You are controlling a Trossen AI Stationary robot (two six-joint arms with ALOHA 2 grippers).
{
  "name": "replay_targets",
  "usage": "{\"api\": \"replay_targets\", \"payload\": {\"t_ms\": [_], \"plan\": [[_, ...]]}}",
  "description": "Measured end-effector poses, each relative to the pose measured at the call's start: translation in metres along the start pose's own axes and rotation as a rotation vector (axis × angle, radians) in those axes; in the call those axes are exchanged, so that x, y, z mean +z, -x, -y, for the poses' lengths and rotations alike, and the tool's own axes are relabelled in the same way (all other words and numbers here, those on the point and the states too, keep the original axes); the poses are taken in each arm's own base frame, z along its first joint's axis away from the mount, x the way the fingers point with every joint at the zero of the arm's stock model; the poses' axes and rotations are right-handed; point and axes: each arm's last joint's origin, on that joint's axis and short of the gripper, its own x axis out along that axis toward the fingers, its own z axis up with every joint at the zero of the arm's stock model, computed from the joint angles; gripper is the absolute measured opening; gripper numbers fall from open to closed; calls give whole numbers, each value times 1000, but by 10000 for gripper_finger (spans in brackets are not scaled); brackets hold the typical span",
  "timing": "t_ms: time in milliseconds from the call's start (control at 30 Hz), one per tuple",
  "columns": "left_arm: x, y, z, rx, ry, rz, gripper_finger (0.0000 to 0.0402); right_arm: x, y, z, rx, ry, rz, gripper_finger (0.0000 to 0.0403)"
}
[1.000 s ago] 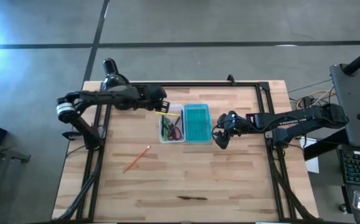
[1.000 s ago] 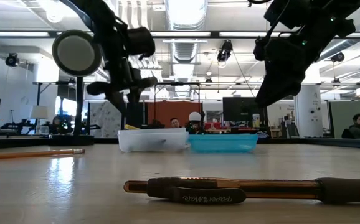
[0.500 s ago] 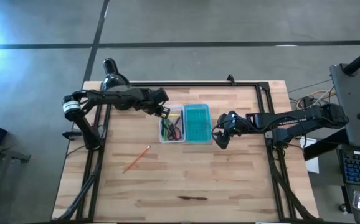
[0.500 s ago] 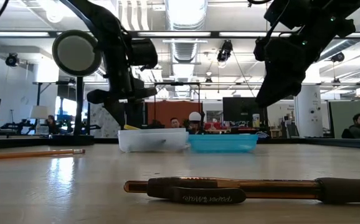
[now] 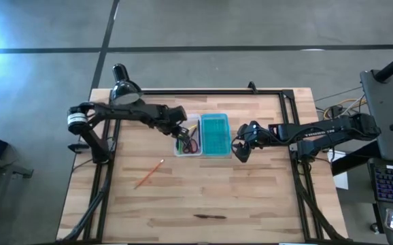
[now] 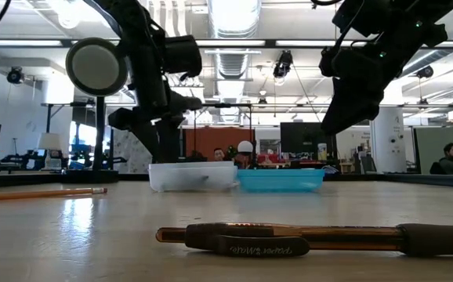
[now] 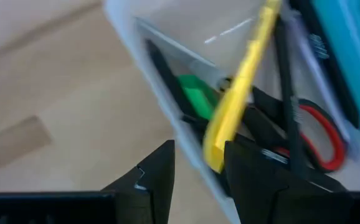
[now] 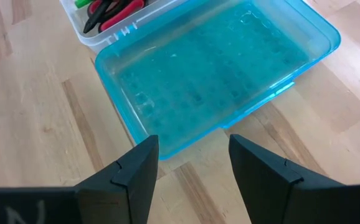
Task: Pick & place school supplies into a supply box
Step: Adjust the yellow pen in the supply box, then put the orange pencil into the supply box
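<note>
Left claw [image 5: 181,128] now over box [image 5: 202,135], pencil and pen [image 5: 211,217] outside

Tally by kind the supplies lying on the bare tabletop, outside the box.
Pencil: 1, the orange pencil
Pen: 1, the dark brown pen
Total: 2
</note>
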Motion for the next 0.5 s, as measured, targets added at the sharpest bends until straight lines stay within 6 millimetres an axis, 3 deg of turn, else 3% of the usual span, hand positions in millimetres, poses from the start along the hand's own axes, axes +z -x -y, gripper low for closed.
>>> {"api": "replay_targets", "payload": {"t_ms": [333,500], "plan": [[-12,14,27,-78,-42,0,122,0,0,0,-1,3,-1,187],[-23,34,32,-70,-208,-21,122,-1,0,1,-6,4,-13,187]]}}
